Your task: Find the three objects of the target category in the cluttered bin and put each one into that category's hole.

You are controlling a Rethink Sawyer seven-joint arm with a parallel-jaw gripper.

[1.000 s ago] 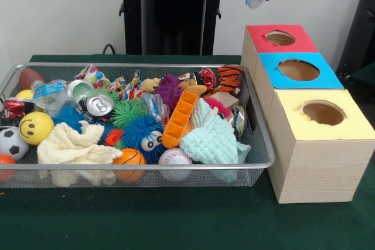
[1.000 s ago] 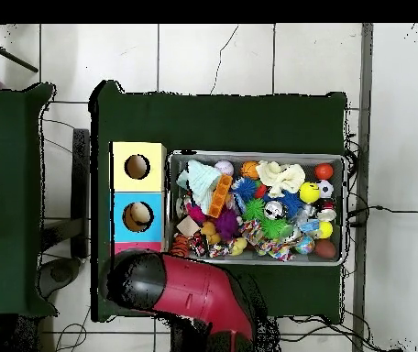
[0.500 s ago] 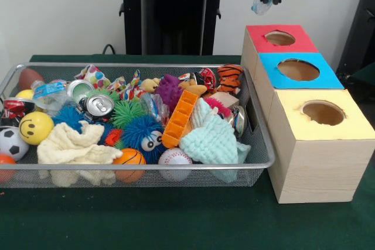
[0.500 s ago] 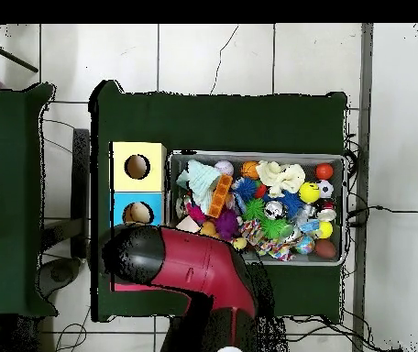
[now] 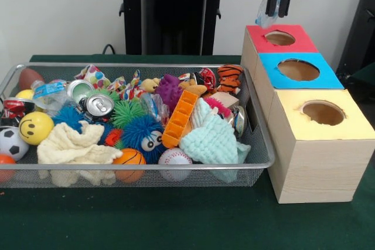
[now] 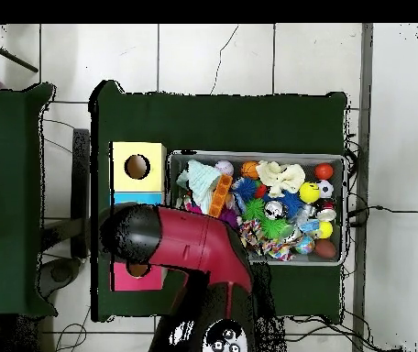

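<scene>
My gripper [image 5: 279, 11] hangs at the top right of the front view, shut on a small clear plastic bottle [image 5: 263, 13]. The bottle dangles just above the back left edge of the red-topped box, a little left of its round hole [image 5: 280, 38]. The wire-mesh bin [image 5: 146, 168] is on the left, packed with toys. A second clear bottle with a blue label [image 5: 48, 90] lies at the bin's far left. In the overhead view the red arm [image 6: 190, 266] covers the gripper and most of the blue box top [image 6: 126, 280].
The blue-topped box [image 5: 299, 69] and the yellow-topped box [image 5: 322, 113] stand in a row in front of the red one. The bin also holds silver cans [image 5: 98, 105], spiky balls [image 5: 128, 111], cloths [image 5: 214, 141] and an orange block [image 5: 179, 119]. The black pedestal [image 5: 170, 10] stands behind.
My gripper has moved toward the front with the bottle, at about the same height. In the overhead view the arm has swung over the blue box.
</scene>
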